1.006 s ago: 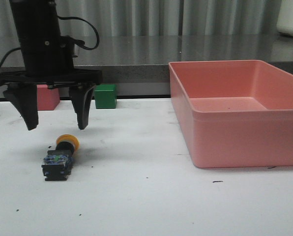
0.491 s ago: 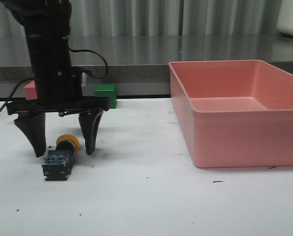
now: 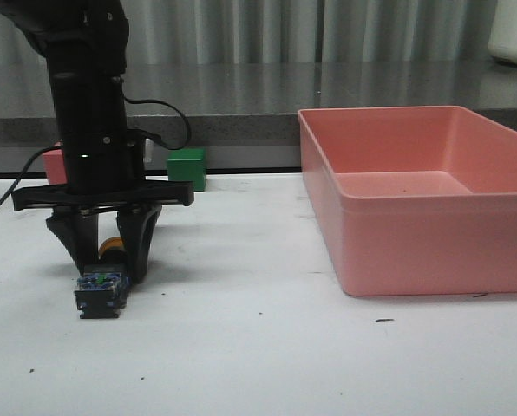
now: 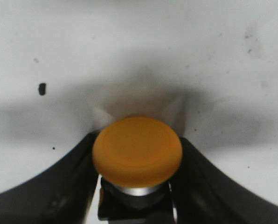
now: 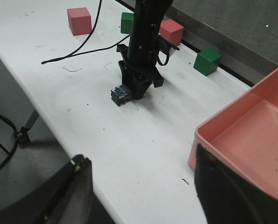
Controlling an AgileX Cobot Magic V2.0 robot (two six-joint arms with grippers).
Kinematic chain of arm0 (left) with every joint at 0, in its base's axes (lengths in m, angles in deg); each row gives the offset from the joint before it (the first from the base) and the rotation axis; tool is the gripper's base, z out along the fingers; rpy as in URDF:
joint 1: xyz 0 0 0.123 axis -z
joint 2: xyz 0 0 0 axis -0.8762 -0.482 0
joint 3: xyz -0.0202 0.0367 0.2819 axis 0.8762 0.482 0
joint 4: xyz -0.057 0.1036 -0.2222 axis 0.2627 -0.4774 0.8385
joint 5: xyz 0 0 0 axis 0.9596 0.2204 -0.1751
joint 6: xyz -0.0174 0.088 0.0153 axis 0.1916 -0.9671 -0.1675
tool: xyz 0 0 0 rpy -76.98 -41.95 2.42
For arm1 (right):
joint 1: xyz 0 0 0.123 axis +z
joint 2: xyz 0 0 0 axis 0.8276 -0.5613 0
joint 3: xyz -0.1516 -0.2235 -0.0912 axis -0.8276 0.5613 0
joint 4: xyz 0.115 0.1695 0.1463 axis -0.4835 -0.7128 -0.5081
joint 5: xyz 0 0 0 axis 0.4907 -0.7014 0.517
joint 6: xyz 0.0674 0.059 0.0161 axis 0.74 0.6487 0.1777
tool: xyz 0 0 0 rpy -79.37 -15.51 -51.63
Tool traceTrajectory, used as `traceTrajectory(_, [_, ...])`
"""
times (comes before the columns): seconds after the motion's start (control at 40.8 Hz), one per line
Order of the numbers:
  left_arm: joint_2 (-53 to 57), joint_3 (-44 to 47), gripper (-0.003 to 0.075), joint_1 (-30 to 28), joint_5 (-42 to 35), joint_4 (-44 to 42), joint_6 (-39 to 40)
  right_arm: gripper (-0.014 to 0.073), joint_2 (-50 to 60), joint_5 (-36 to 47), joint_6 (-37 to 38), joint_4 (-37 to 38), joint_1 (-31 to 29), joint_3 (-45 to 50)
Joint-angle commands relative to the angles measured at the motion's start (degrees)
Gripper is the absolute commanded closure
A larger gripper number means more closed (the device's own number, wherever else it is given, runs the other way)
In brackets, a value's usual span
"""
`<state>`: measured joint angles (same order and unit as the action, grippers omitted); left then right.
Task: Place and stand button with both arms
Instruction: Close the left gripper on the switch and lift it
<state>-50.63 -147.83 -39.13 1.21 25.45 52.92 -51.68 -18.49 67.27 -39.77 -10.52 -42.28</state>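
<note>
Having dropped lower than half a second ago, the left gripper (image 3: pixel 102 260) now has its fingers (image 3: pixel 140 245) drawn in around the button (image 3: pixel 102 286), where before they stood wide apart on either side of it. A second ago the gripper hung well above the table (image 3: pixel 258 347) with the fingers spread. The button has not shifted: it lies on its side at the near left of the table, yellow cap toward the far side, dark blocky body toward the near side.

The fingers now flank the cap end, one on the left and one on the right, with only a sliver of yellow showing between them from the front. In the left wrist view the cap (image 4: pixel 137 151) fills the space between the two black fingers (image 4: pixel 50 191), which sit against the button's collar and body just behind it; the grip looks closed on the button there, though the exact contact is in shadow.

The right gripper (image 5: pixel 143 186) hovers high over the near edge, well apart from the button (image 5: pixel 120 94), its fingers spread with open table between them.

The pink bin (image 3: pixel 415 195) sits at the right. A green cube (image 3: pixel 187 167) and a red cube (image 3: pixel 54 163) lie at the far edge behind the left arm (image 3: pixel 89 104).
</note>
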Motion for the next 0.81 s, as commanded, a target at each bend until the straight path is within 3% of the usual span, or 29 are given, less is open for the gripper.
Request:
traceTrajectory(0.0, [3.3,-1.5,0.0473,0.4,3.1,0.3,0.6,0.0102,-0.3,4.4,-0.6,0.4,-0.3,-1.4])
traceTrajectory(0.294, [8.2,-1.5,0.0554,0.4,3.1,-2.3,-3.7,0.0102,-0.3,4.4,-0.6,0.4,-0.3,-1.4])
traceTrajectory(0.466, [13.7,-0.3,0.0555,-0.3,3.0,-2.3,-8.5,0.0102,-0.3,4.4,-0.6,0.4,-0.3,-1.4])
traceTrajectory(0.785, [27.6,8.2,0.0555,-7.0,-5.9,-2.3,-15.8,0.0102,-0.3,4.4,-0.6,0.4,-0.3,-1.4])
